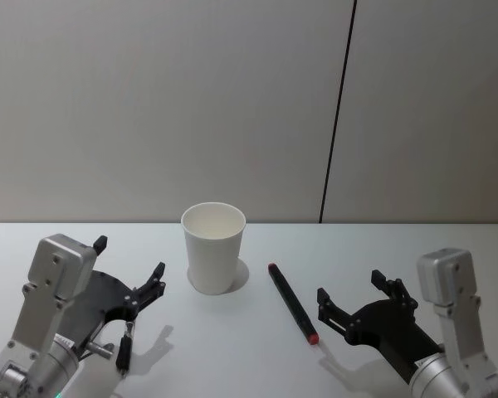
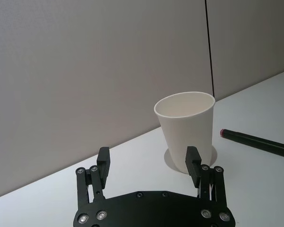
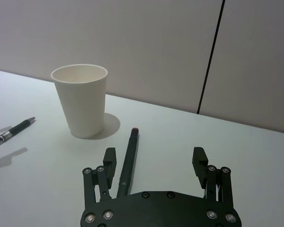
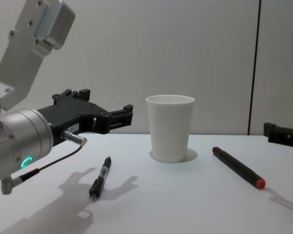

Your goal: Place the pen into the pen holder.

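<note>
Left end effector [image 1: 130, 256] and right end effector [image 1: 349, 286] gape empty, red-tipped pen [image 1: 292, 302] just beside the right.

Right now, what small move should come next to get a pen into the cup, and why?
Probably lower the right tool onto the red-tipped pen. The pen lies flat just ahead of its open fingers, toward one side, and nothing is gripped yet. The cup stands upright beside it. The left tool hovers open near a second pen.
</note>
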You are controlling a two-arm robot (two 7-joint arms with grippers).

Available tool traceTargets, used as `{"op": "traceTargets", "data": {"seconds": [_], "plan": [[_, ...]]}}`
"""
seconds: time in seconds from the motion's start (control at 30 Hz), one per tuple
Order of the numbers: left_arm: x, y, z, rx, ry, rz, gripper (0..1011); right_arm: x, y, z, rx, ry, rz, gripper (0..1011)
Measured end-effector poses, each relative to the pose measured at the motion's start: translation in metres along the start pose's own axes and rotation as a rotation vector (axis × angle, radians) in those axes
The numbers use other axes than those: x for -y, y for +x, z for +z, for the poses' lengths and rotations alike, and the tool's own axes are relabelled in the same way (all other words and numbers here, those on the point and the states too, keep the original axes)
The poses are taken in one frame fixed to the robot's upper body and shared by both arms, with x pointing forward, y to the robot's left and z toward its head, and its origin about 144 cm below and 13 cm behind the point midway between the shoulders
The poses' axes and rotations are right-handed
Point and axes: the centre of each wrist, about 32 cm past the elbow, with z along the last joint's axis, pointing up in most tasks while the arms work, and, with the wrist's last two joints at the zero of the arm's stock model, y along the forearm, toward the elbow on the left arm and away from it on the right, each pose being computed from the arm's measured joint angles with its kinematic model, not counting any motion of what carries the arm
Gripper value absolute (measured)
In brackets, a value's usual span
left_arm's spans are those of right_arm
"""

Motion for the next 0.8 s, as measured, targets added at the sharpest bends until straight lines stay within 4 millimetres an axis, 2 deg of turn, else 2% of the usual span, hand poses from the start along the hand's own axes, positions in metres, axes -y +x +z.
{"op": "traceTargets", "data": {"seconds": [0.3,0.8], "plan": [[0.000,0.000,0.000,0.000,0.000,0.000,1003,-0.011,-0.001,0.010,0.008,-0.054,0.028,1001],[0.000,0.000,0.000,0.000,0.000,0.000,1004,-0.046,-0.008,0.023,-0.042,-0.164,0.041,1001]]}}
